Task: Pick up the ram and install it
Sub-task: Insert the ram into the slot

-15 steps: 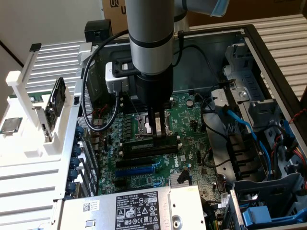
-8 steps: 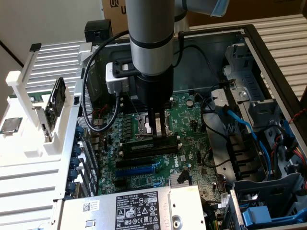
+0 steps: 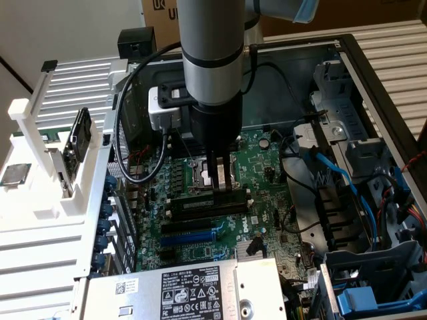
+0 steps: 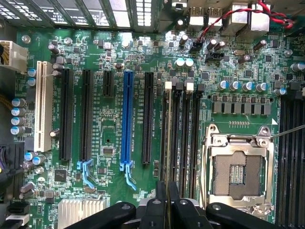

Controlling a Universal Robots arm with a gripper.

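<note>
My gripper (image 3: 221,187) reaches straight down into the open computer case, over the green motherboard (image 3: 267,167). Its two fingers stand close together, shut on the top edge of the ram (image 3: 197,204). The ram is a long narrow stick with a pale label, standing on edge along the memory slots just beside the CPU socket (image 3: 199,167). In the wrist view the ram (image 4: 167,143) shows edge-on as a thin pale line running along the memory slot nearest the expansion slots, between the black fingers (image 4: 157,205) of my gripper (image 4: 167,193). Whether the ram is fully seated I cannot tell.
The open CPU socket (image 4: 238,174) lies right beside the memory slots, with more dark slots (image 4: 290,157) past it. A blue expansion slot (image 4: 127,119) and black ones sit on the other side. The power supply (image 3: 193,290), blue cables (image 3: 333,170) and a white stand (image 3: 40,153) surround the board.
</note>
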